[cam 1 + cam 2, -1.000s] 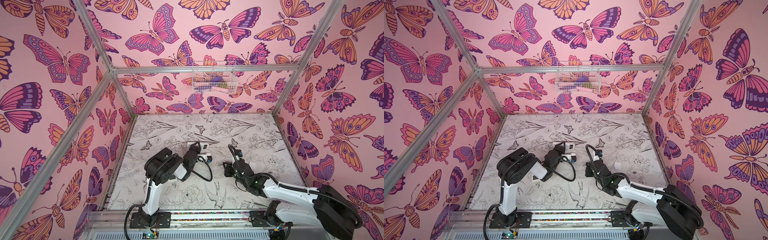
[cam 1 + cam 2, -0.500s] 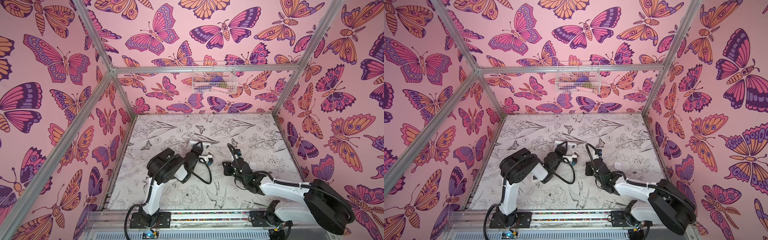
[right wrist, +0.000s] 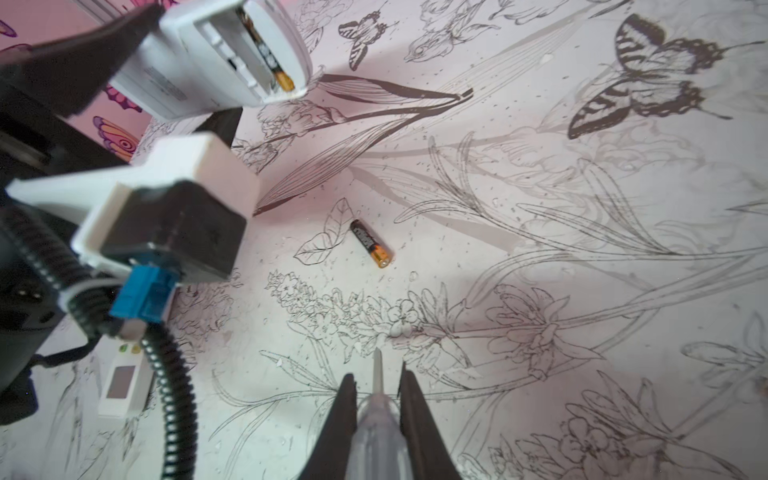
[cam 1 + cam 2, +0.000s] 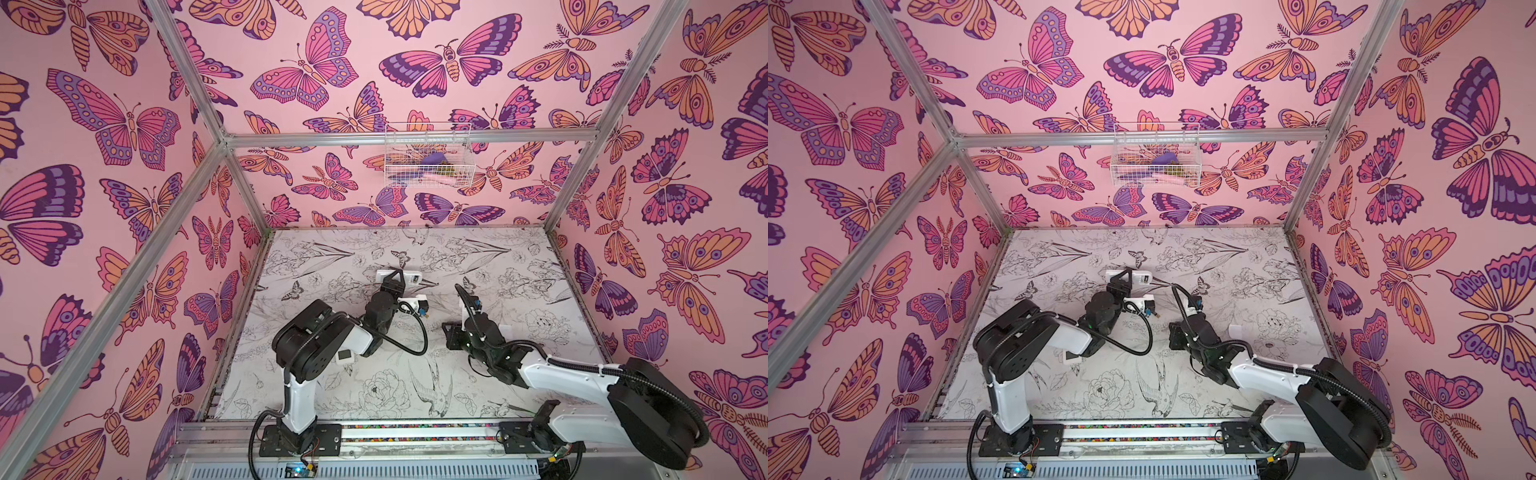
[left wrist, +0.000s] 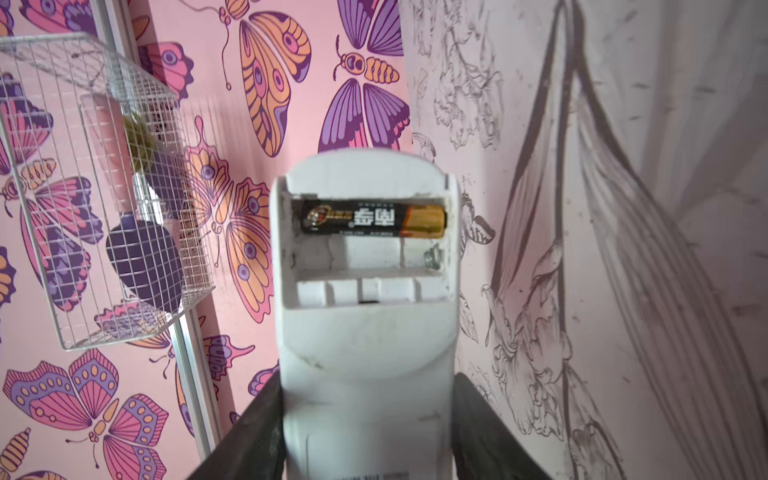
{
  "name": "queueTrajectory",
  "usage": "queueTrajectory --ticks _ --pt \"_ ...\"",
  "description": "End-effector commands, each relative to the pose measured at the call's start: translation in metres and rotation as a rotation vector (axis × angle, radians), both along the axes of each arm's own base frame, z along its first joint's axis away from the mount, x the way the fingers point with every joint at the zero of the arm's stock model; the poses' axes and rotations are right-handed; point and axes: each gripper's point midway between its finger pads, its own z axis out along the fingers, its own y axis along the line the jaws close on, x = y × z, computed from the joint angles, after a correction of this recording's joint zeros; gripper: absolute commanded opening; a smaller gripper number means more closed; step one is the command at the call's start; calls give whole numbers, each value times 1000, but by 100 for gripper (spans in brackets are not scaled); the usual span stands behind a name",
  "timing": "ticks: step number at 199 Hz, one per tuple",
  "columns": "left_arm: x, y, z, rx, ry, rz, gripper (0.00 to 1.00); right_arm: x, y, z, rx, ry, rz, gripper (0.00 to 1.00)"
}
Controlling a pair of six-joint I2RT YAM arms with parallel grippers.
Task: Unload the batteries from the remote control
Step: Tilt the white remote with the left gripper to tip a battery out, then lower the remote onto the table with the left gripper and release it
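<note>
My left gripper point(image 5: 365, 376) is shut on the white remote control point(image 5: 365, 332), seen in both top views point(image 4: 412, 277) point(image 4: 1144, 277) at mid-table. Its back compartment is open. One black-and-gold battery point(image 5: 374, 218) lies in the far slot. The near slot is empty, with its spring point(image 5: 432, 257) showing. Another of the batteries point(image 3: 370, 243) lies loose on the table. My right gripper point(image 3: 377, 374) is shut on a clear-handled screwdriver point(image 3: 376, 419) whose tip points at the table, apart from the loose battery.
A small white device with a screen lies on the table under the left arm. A small white piece point(image 4: 505, 330) rests by the right arm. A wire basket point(image 4: 428, 156) hangs on the back wall. The floral table point(image 4: 498, 257) has pink walls around it.
My left gripper has lifted the remote higher above the table. The right arm has shifted slightly. Both grips are unchanged.
</note>
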Motion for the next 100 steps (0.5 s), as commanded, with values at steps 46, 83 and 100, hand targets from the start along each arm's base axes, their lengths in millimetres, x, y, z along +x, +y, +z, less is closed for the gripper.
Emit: queueTrajectory --ticks 46,83,100 --pt "-23 30 18 -220 410 210 0 7 16 34 98 -35 28 0" --pt "-58 44 13 -357 691 328 0 -1 7 37 96 -20 17 0" --pt "-79 48 1 -443 831 399 0 -4 2 37 104 -31 6 0"
